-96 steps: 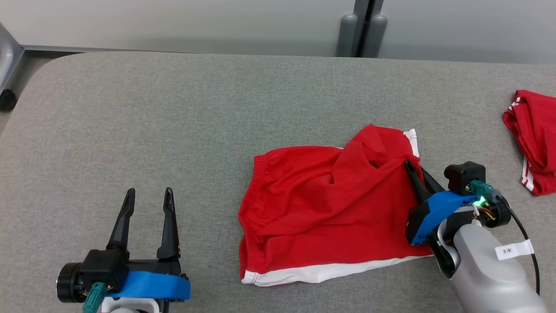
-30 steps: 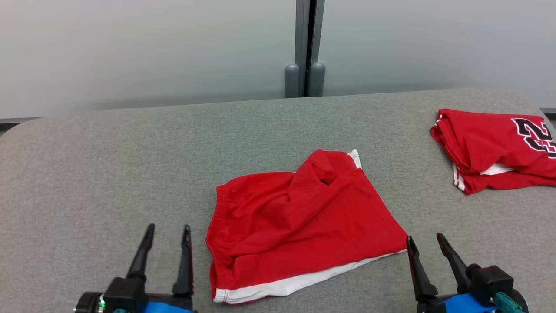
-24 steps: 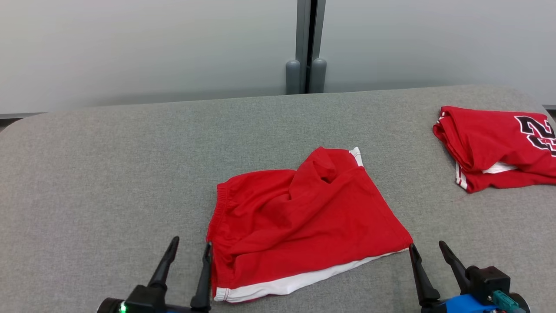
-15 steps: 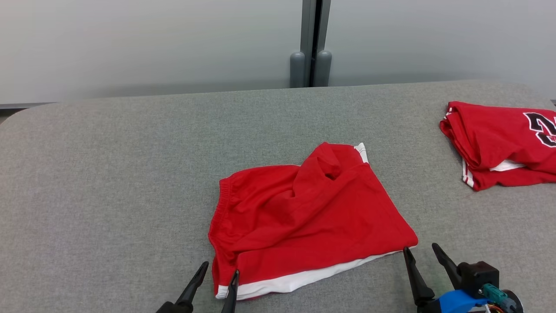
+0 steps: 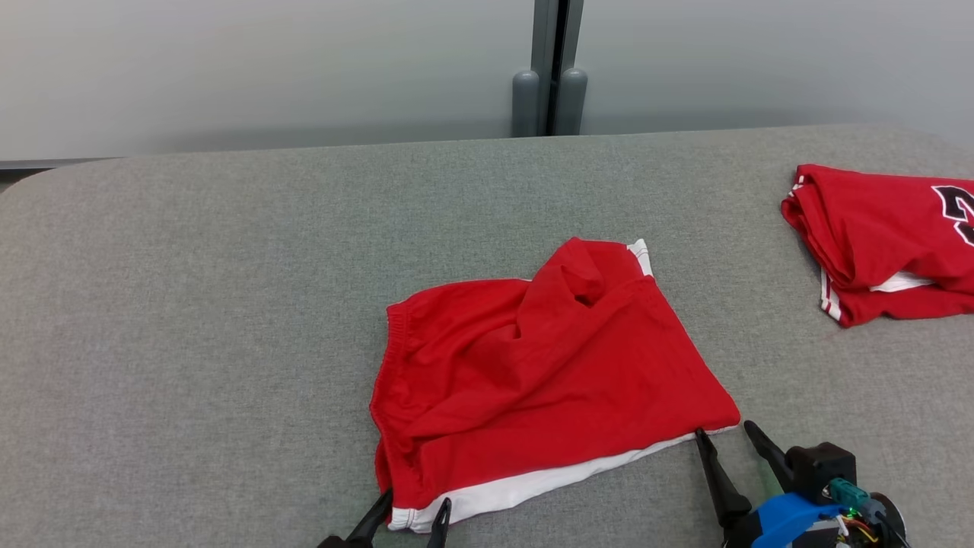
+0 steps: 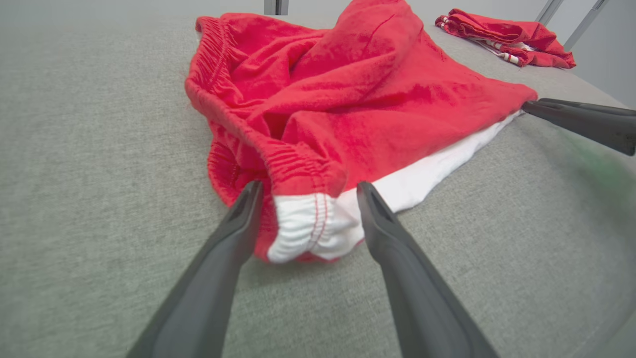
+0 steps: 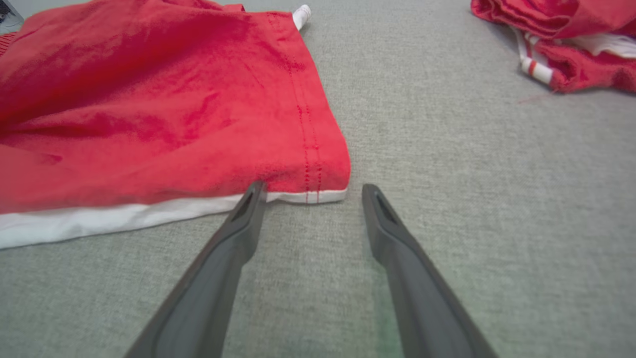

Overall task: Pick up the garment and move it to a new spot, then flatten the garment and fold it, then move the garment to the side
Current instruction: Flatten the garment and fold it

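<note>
On the near left of the grey padded table (image 5: 190, 304), the left gripper (image 6: 310, 189) has its jaws wide. They straddle the near-left corner of the garment (image 5: 548, 365), where the gathered waistband meets the white band (image 5: 533, 481), and the corner sits between the two fingers unpinched. The garment, a pair of red shorts, lies rumpled in the middle of the table, with a raised hump at its far edge and the white band along its near edge. At the near-right corner the right gripper (image 7: 313, 188) is likewise wide open. Its left fingertip is at the hem, and the corner lies just ahead of the tips rather than deep between them. The pose suits a pinch on both near corners, either to lift the garment or to draw it out flat; the pictures do not settle which. To grip well, the right gripper probably needs to reach a little further in. Both grippers should catch every layer at the hem and close together, so that neither corner slips. A second red garment (image 5: 875, 228) lies well apart at the far right.
</note>
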